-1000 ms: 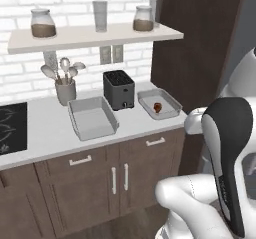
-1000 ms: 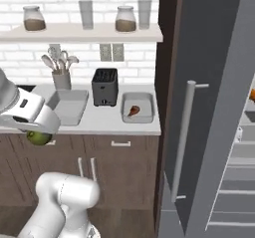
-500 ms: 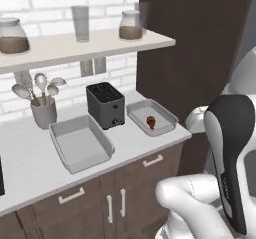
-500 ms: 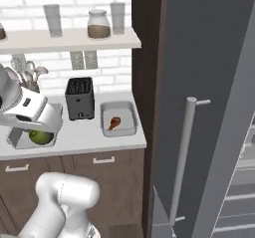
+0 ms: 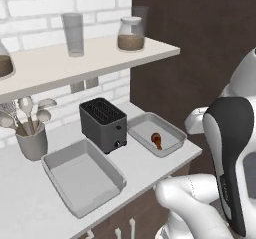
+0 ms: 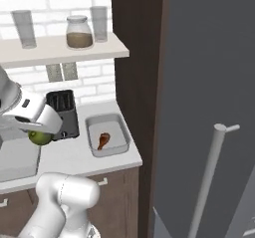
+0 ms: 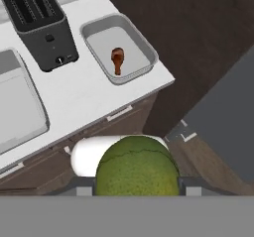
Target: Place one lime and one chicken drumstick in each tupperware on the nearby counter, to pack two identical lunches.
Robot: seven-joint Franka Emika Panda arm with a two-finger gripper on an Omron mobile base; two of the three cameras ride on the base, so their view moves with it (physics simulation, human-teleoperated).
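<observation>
The gripper (image 7: 136, 189) was pinching a green lime (image 7: 137, 165) between its fingers, the fruit sitting squarely in the hand view; in the right base view the lime (image 6: 40, 137) hung under the white hand, above the counter's front edge and in front of the toaster (image 6: 63, 113). Past it lay the counter (image 7: 94, 94), a pale-grey worktop. Near the counter's right end sat one tupperware (image 7: 146, 50) holding a brown chicken drumstick (image 7: 117, 61), which lay about the middle of that tray. To its left, well back on the counter, stood the black toaster. Beyond the toaster, toward the counter's front edge, lay the second tupperware (image 5: 82, 177), nothing in it. A grey utensil cup (image 5: 31, 144) with spoons stood at the counter's back edge, under a wall shelf (image 5: 90, 58) with a jar (image 5: 131, 34) and a glass (image 5: 73, 33).
</observation>
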